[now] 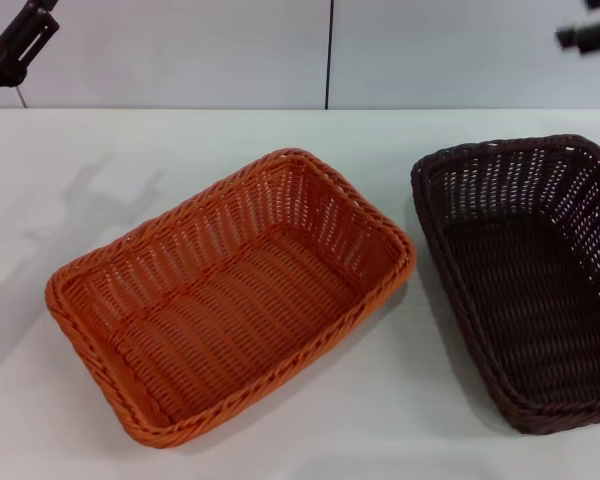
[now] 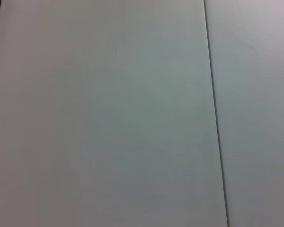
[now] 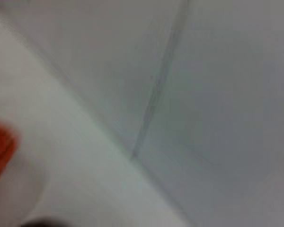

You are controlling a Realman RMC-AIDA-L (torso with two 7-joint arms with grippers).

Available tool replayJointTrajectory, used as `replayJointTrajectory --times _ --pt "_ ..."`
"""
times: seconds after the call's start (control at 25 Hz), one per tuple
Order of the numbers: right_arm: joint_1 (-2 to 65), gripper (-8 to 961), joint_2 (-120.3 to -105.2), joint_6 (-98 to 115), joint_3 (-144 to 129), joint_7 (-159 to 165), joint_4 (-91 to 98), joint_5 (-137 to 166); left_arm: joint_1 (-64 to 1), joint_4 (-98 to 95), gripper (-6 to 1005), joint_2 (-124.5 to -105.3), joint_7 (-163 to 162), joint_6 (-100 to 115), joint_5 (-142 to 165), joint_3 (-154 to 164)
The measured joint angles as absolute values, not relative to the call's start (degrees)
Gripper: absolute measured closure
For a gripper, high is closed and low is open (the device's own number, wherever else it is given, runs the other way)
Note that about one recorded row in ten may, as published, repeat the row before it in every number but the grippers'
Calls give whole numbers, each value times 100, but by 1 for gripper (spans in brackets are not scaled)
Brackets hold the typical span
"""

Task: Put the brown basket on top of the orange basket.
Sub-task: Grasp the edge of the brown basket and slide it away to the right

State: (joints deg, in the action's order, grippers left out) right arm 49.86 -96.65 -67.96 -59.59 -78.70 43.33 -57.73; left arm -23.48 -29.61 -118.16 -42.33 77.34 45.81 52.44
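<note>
The orange basket [image 1: 230,295] sits empty on the white table [image 1: 70,170], centre-left in the head view, turned at an angle. The brown basket [image 1: 525,275] sits empty on the table to its right, cut by the frame's right edge; the two are apart. My left gripper [image 1: 10,45] is raised at the top left corner, far from both baskets. My right gripper [image 1: 590,30] is raised at the top right corner, above and behind the brown basket. An orange patch of the orange basket [image 3: 0,151] shows blurred in the right wrist view.
A pale wall with a dark vertical seam [image 1: 329,55] stands behind the table. The left wrist view shows only that wall and a seam [image 2: 215,113]. Bare table lies in front of and behind the baskets.
</note>
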Motion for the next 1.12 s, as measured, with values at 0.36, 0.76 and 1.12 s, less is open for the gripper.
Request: replayJointTrajectory --times 0.36,0.76,1.12 --pt "4392 349 -10203 -9040 -5926 -8214 6285 -5462 -2420 -2895 185 -11829 -4226 7751 4454 5261" --pt "4102 349 -10540 -9936 -5602 -8180 7013 -5415 -2545 -2891 185 -11830 -4221 7695 4416 5285" --pt "4128 349 -10607 -10481 -5871 -7903 7033 -5408 -2628 -2846 185 -11826 -4212 7497 4416 5277"
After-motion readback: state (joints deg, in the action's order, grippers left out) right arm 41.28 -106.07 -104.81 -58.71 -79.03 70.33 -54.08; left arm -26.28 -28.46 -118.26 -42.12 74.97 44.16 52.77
